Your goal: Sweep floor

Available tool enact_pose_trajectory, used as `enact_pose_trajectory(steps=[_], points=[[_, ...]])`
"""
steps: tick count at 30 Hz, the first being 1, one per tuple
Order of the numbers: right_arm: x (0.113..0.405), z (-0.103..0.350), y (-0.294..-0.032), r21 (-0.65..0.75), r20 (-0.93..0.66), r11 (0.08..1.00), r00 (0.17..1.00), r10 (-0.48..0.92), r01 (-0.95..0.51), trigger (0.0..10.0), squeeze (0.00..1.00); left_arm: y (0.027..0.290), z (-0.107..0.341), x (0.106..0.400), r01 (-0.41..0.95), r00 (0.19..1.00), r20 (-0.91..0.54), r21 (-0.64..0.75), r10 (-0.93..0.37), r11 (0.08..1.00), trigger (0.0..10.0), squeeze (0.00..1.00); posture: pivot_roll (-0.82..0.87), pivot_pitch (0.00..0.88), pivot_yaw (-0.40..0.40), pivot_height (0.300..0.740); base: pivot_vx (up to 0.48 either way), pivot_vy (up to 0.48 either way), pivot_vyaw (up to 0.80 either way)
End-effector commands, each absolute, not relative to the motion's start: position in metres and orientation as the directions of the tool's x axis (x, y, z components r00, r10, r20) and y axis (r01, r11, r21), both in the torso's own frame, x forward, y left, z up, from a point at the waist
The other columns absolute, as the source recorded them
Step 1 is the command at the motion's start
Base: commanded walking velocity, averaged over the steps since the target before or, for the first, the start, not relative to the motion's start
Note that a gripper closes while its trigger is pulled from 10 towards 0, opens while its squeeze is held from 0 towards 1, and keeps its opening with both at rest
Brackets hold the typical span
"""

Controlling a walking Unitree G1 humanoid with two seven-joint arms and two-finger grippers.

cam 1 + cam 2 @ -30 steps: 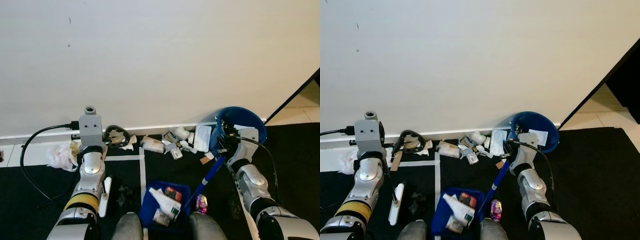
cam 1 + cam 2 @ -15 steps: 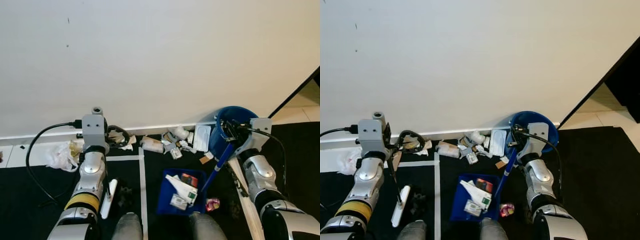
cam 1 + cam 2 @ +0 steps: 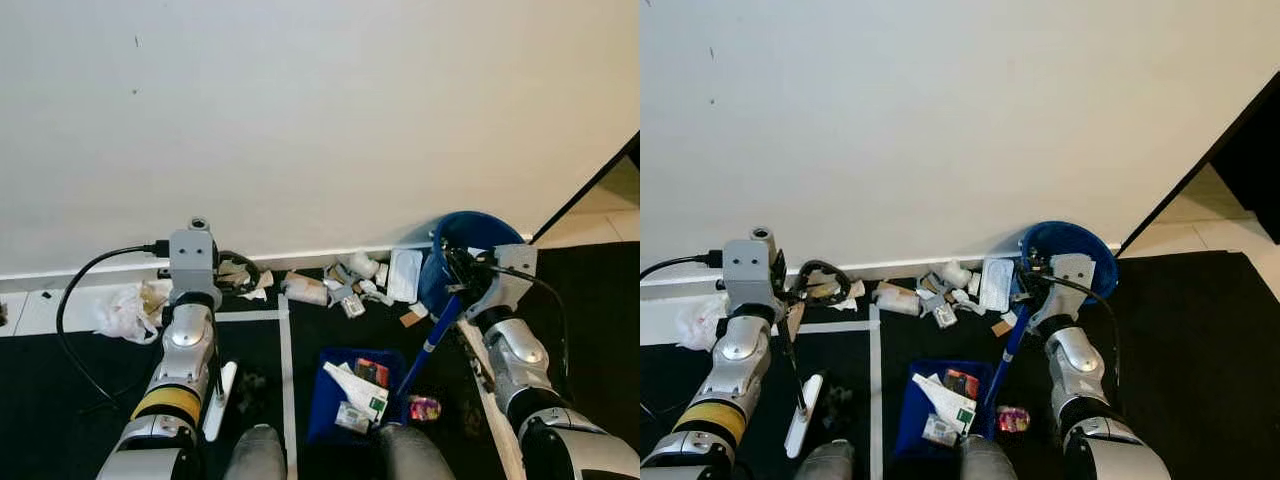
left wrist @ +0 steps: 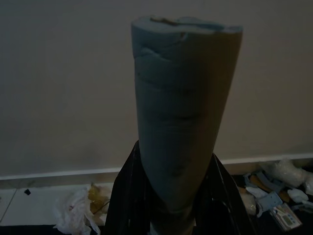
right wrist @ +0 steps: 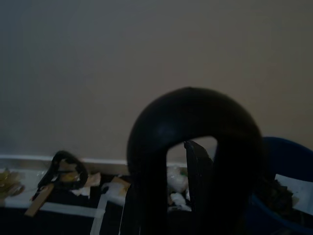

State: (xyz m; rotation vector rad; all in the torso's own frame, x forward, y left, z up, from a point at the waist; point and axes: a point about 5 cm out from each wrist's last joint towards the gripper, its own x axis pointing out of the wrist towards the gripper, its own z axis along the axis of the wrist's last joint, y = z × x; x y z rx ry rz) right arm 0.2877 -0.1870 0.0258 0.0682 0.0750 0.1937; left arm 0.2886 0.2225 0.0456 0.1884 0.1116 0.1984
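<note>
My left gripper [image 3: 783,300] is shut on the broom's foam-wrapped handle [image 4: 183,122], near the wall at the left. The thin stick runs down to the white brush head [image 3: 218,400] on the black mat. Over at the right, my right gripper [image 3: 462,280] is shut on the black loop [image 5: 193,117] that tops the dustpan's blue handle [image 3: 428,345]. The blue dustpan [image 3: 322,395] sits on the mat by my feet and holds several pieces of rubbish. A pile of litter [image 3: 350,285] lies along the skirting board between the two grippers.
A blue bin [image 3: 478,228] leans against the wall behind my right gripper. A pink wrapper [image 3: 424,407] lies right of the dustpan. A white plastic bag [image 3: 125,310], a black cable [image 3: 70,300] and a black strap [image 3: 235,270] lie at the left. White tape lines [image 3: 285,370] cross the mat.
The dustpan has slid right from where it was a second ago, then slightly back left. The pink wrapper shifted right. The brush head moved a little right.
</note>
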Motion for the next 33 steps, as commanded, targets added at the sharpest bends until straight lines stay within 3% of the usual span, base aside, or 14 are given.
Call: enact_pose_trajectory(steps=[1, 2, 11, 21, 33], points=[[0.289, 0.026, -0.183, 0.067, -0.068, 0.976, 0.975, 0.213, -0.209, 0.0, 0.0, 0.222, 0.028, 0.276, -0.195, 0.958, -0.174, 0.183, 0.227, 0.963, 10.0, 0.0, 0.13, 0.141, -0.085, 0.74, 0.0, 0.0, 0.0], [0.291, 0.026, -0.174, 0.074, -0.073, 0.968, 0.967, 0.244, -0.239, 0.0, 0.0, 0.219, 0.031, 0.273, -0.196, 0.966, -0.141, 0.158, 0.218, 0.968, 10.0, 0.0, 0.14, 0.204, -0.102, 0.74, 0.0, 0.0, 0.0], [0.31, 0.049, -0.148, 0.09, 0.033, 0.942, 0.946, 0.323, -0.324, 0.0, 0.0, 0.223, 0.053, 0.272, -0.217, 0.975, -0.023, 0.114, 0.221, 0.969, 10.0, 0.0, 0.14, 0.262, -0.134, 0.74, 0.0, 0.0, 0.0], [0.328, 0.08, -0.132, 0.077, 0.169, 0.924, 0.918, 0.359, -0.375, 0.0, 0.0, 0.225, 0.068, 0.276, -0.224, 0.975, 0.023, 0.084, 0.223, 0.971, 10.0, 0.0, 0.14, 0.251, -0.138, 0.74, 0.0, 0.0, 0.0], [0.316, 0.067, -0.122, 0.069, 0.146, 0.908, 0.905, 0.4, -0.412, 0.0, 0.0, 0.216, 0.071, 0.277, -0.194, 0.981, 0.025, 0.075, 0.193, 0.978, 10.0, 0.0, 0.14, 0.244, -0.134, 0.74, 0.0, 0.0, 0.0]])
